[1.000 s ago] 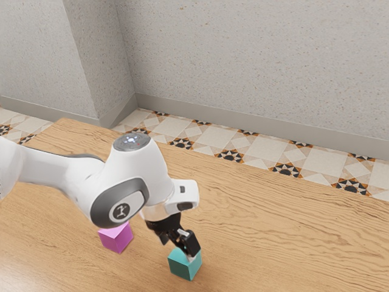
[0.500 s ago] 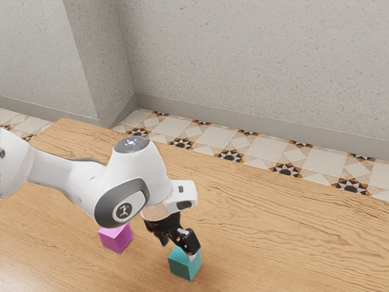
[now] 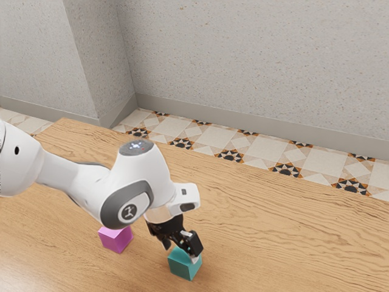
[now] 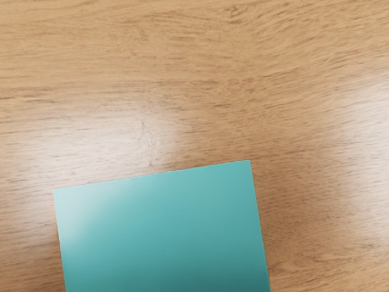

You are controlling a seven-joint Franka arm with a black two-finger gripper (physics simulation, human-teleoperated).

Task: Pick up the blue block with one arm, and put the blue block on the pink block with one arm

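Exterior view: end effector (image 3: 180, 244) sits lower than 1.0 s ago. Its fingers are spread apart and now straddle the upper part of the blue block (image 3: 183, 266), which renders teal; no clamp seen. Block position on the tabletop (image 3: 273, 231) is unchanged. Pink block (image 3: 115, 238) also unchanged, near the blue one toward the exterior view's left, partly behind the arm. Wrist view: blue block directly under the hand, flat on the wood.
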